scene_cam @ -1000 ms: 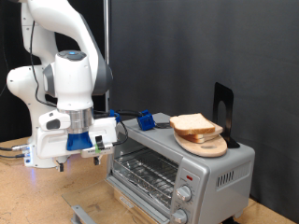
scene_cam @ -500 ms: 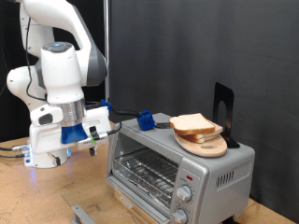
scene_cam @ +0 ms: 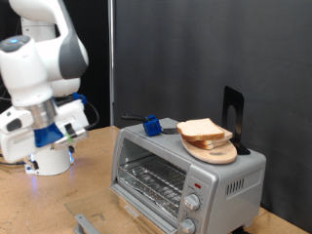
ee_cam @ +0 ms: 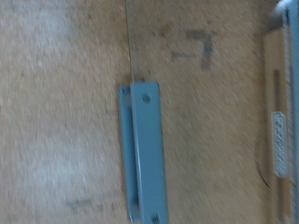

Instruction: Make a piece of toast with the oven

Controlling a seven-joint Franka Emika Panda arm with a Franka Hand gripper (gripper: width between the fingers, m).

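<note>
The oven (scene_cam: 185, 177), a small silver-grey box, sat at about four o'clock in the exterior view, its front open on the wire rack and two round knobs on its right panel. The two stacked slices of toast (scene_cam: 204, 130), pale with a tan crust, lay flat above its roof.

Silver-grey oven (scene_cam: 185, 175), pale toast (scene_cam: 203, 130) with tan crust, light-wood plate (scene_cam: 216, 152), white-and-blue arm (scene_cam: 44, 73)

We could not see the gripper's fingers in the wrist view. The oven (scene_cam: 185, 175) was cut off at the exterior view's bottom edge, and the wrist view was blurred.
</note>
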